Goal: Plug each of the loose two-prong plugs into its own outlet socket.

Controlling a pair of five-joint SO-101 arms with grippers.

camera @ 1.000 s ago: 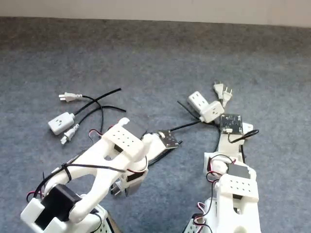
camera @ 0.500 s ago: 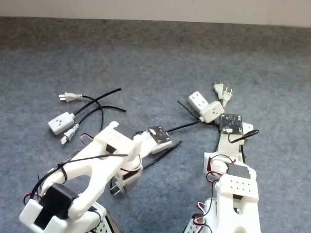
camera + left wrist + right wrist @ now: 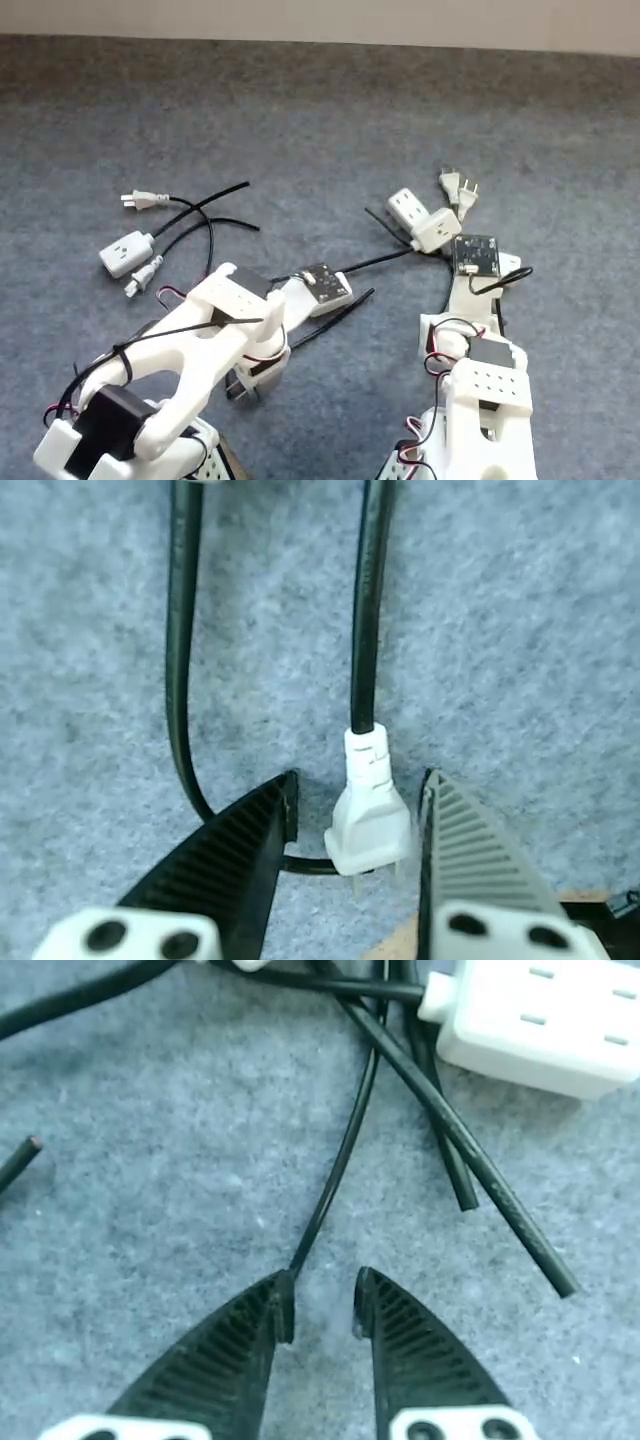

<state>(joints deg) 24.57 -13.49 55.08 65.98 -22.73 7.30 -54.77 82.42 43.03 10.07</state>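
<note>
Left wrist view has the left gripper (image 3: 360, 785) low over the grey table, its jaws spread wide on either side of a white two-prong plug (image 3: 369, 828) that lies flat between them, touched by neither as far as I can tell. The prongs point back toward the wrist, and the plug's black cord (image 3: 366, 610) runs straight away from the gripper. A second cord (image 3: 180, 640) curves past the outside of one jaw. In the high view this arm is folded down close to the table's near edge, left of middle. The right gripper (image 3: 322, 1305) has its jaws only narrowly apart with nothing between them, just short of some crossed black cables (image 3: 450, 1130), with a white outlet socket (image 3: 540, 1025) beyond. In the high view two socket blocks (image 3: 408, 207) lie right of the table's middle beside loose plugs (image 3: 449, 182). A third socket block (image 3: 126, 253) lies toward the left edge, with another plug (image 3: 140, 200) near it. The step in hand looks like the grasp of a plug by the left arm. The next move calls for closing squarely on the plug's body, lifting it clear of the nearby cord, and turning it so the prongs face a socket, which may need steadying.
</note>
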